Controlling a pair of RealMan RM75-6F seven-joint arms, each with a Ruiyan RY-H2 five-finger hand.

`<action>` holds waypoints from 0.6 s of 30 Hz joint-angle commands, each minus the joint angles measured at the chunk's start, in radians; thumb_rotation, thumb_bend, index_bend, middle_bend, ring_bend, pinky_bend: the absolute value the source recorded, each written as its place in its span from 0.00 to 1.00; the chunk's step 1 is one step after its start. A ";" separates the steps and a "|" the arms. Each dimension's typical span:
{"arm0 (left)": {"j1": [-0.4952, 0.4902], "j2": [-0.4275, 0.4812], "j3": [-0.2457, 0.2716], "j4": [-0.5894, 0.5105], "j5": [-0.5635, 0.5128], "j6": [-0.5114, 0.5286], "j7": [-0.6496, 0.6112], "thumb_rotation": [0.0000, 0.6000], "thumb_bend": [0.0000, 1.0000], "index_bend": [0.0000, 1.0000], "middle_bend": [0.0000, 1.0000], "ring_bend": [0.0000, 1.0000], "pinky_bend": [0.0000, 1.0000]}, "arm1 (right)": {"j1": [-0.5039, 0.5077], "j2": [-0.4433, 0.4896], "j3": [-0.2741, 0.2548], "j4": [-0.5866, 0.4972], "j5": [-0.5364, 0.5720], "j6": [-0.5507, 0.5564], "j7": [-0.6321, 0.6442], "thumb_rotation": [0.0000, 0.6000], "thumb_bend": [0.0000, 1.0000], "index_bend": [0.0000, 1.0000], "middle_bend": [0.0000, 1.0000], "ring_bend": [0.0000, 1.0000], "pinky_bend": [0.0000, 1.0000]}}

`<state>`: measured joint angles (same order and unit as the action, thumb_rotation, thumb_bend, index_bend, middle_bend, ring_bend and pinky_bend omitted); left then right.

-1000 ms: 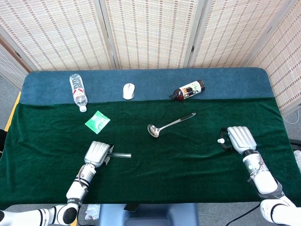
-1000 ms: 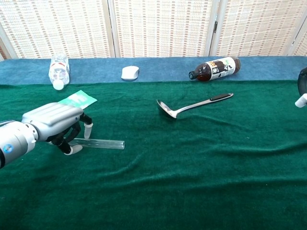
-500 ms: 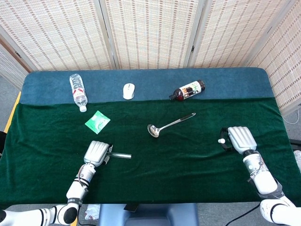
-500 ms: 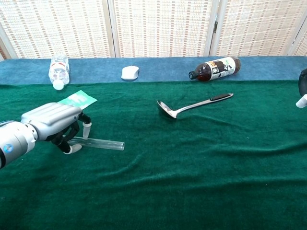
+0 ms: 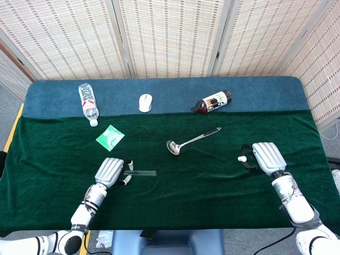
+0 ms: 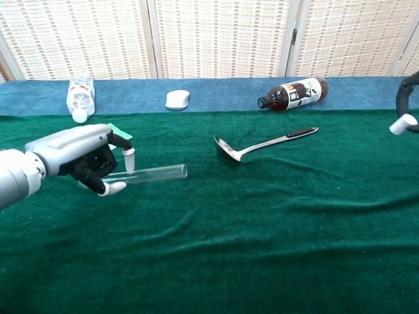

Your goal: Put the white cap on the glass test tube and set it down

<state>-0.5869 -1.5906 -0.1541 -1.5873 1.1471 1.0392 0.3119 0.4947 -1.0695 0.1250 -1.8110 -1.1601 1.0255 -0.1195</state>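
Observation:
The glass test tube (image 6: 152,173) (image 5: 144,173) hangs level above the green cloth, its open end pointing right. My left hand (image 6: 85,159) (image 5: 109,171) grips its left end. The white cap (image 6: 401,125) (image 5: 242,158) is pinched at the fingertips of my right hand (image 5: 265,156), which is over the right side of the table. In the chest view only the edge of the right hand (image 6: 407,98) shows at the right border. Tube and cap are far apart.
A steel ladle (image 5: 191,140) lies mid-table between the hands. A green packet (image 5: 110,137) lies behind the left hand. On the blue strip at the back are a clear water bottle (image 5: 88,102), a white mouse (image 5: 145,102) and a dark bottle (image 5: 212,101).
My left hand has lifted the test tube off the cloth and carried it a little right. My right hand with the cap has shifted left and slightly up.

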 commanded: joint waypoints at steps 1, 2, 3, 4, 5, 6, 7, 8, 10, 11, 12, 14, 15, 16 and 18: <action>0.007 0.052 -0.015 -0.080 0.048 -0.007 -0.087 1.00 0.47 0.74 0.92 0.89 0.87 | -0.010 0.039 0.012 -0.081 -0.112 0.024 0.085 1.00 0.55 0.69 0.96 1.00 1.00; 0.006 0.062 -0.016 -0.104 0.056 -0.010 -0.108 1.00 0.47 0.74 0.92 0.89 0.87 | -0.008 0.043 0.014 -0.100 -0.143 0.026 0.106 1.00 0.55 0.69 0.96 1.00 1.00; 0.006 0.069 -0.018 -0.122 0.062 -0.013 -0.123 1.00 0.48 0.74 0.92 0.89 0.87 | -0.005 0.045 0.016 -0.114 -0.163 0.028 0.120 1.00 0.55 0.69 0.96 1.00 1.00; 0.005 0.075 -0.019 -0.137 0.068 -0.015 -0.136 1.00 0.48 0.74 0.92 0.89 0.87 | -0.002 0.046 0.019 -0.127 -0.182 0.028 0.134 1.00 0.55 0.69 0.96 1.00 1.00; 0.003 0.079 -0.020 -0.150 0.073 -0.016 -0.145 1.00 0.48 0.74 0.92 0.90 0.87 | 0.003 0.047 0.021 -0.140 -0.200 0.026 0.148 1.00 0.55 0.69 0.96 1.00 1.00; 0.000 0.083 -0.022 -0.162 0.077 -0.018 -0.152 1.00 0.48 0.74 0.92 0.90 0.87 | 0.010 0.048 0.025 -0.157 -0.219 0.021 0.166 1.00 0.55 0.69 0.96 1.00 1.00; -0.003 0.083 -0.023 -0.169 0.078 -0.019 -0.154 1.00 0.48 0.74 0.92 0.90 0.87 | 0.016 0.049 0.029 -0.168 -0.232 0.018 0.177 1.00 0.55 0.69 0.96 1.00 1.00; -0.006 0.082 -0.026 -0.175 0.076 -0.019 -0.154 1.00 0.48 0.74 0.93 0.90 0.87 | 0.023 0.050 0.032 -0.179 -0.243 0.015 0.187 1.00 0.55 0.69 0.96 1.00 1.00; -0.014 0.077 -0.033 -0.184 0.066 -0.021 -0.154 1.00 0.49 0.74 0.93 0.90 0.87 | 0.037 0.052 0.042 -0.204 -0.260 0.007 0.206 1.00 0.54 0.69 0.96 1.00 1.00; -0.018 0.074 -0.038 -0.190 0.058 -0.023 -0.155 1.00 0.49 0.74 0.93 0.90 0.87 | 0.045 0.051 0.049 -0.216 -0.267 0.006 0.213 1.00 0.54 0.69 0.96 1.00 1.00; -0.022 0.072 -0.041 -0.194 0.052 -0.025 -0.156 1.00 0.49 0.74 0.93 0.90 0.87 | 0.050 0.050 0.053 -0.224 -0.271 0.004 0.218 1.00 0.54 0.69 0.96 1.00 1.00; -0.028 0.069 -0.047 -0.204 0.039 -0.030 -0.164 1.00 0.49 0.74 0.93 0.90 0.87 | 0.059 0.046 0.061 -0.239 -0.277 0.003 0.225 1.00 0.55 0.69 0.96 1.00 1.00; -0.031 0.069 -0.052 -0.213 0.030 -0.034 -0.174 1.00 0.49 0.74 0.93 0.90 0.87 | 0.066 0.043 0.064 -0.247 -0.279 0.000 0.227 1.00 0.54 0.69 0.96 1.00 1.00; -0.033 0.068 -0.056 -0.219 0.024 -0.036 -0.183 1.00 0.49 0.74 0.93 0.90 0.87 | 0.070 0.040 0.067 -0.251 -0.279 -0.002 0.227 1.00 0.54 0.69 0.96 1.00 1.00; -0.037 0.070 -0.062 -0.232 0.015 -0.042 -0.198 1.00 0.50 0.74 0.93 0.90 0.87 | 0.081 0.033 0.072 -0.262 -0.278 -0.006 0.226 1.00 0.55 0.69 0.96 1.00 1.00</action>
<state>-0.6201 -1.5208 -0.2106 -1.8112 1.1686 1.0019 0.1222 0.5720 -1.0338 0.1952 -2.0695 -1.4380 1.0221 0.1066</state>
